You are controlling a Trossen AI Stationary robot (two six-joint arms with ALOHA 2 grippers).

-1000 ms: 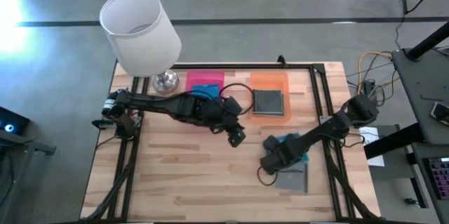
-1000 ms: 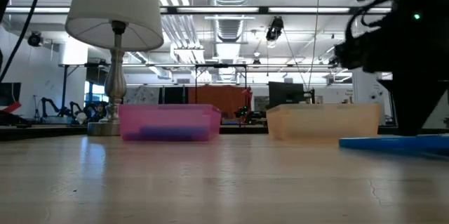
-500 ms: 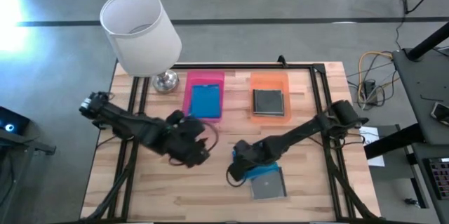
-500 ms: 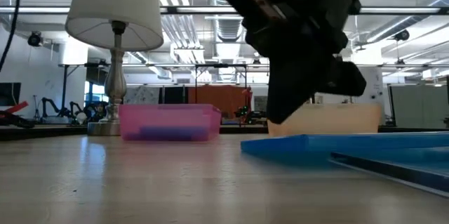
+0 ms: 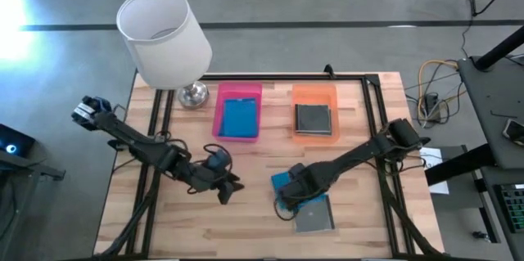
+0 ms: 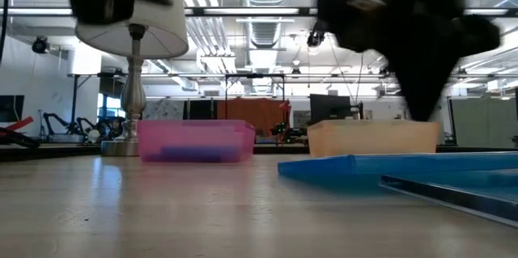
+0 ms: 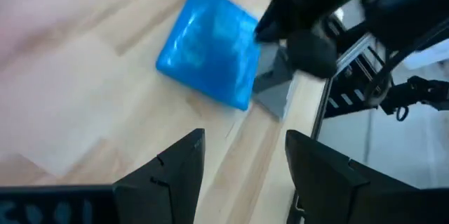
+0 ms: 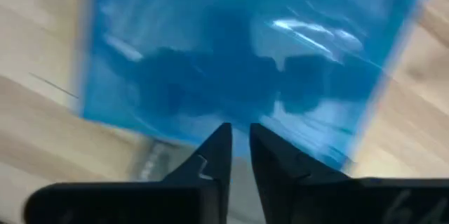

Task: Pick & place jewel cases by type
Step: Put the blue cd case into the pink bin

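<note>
A translucent blue jewel case (image 5: 282,181) lies near the table's middle, overlapping a grey case (image 5: 315,213) on its near right side; both also show in the left wrist view, the blue case (image 7: 210,62) over the grey one (image 7: 275,89). My right gripper (image 5: 288,194) hovers over the blue case (image 8: 238,55), its fingers all but closed; in the low view (image 6: 421,104) it stands above the case (image 6: 380,169). My left gripper (image 5: 229,186) is open and empty to the left of the cases (image 7: 242,136). Another blue case (image 5: 240,118) lies in the pink tray and another grey case (image 5: 313,118) in the orange tray.
The pink tray (image 5: 221,110) and orange tray (image 5: 334,105) stand side by side at the far edge. A lamp with a white shade (image 5: 162,38) stands at the far left corner. Dark frame rails (image 5: 372,114) run along the table's sides.
My left gripper has drawn back from the trays toward the table's near left. My right gripper has gone left, and the blue and grey cases have slid left along the table with it. In the low view the right gripper now stands higher above the blue case.
</note>
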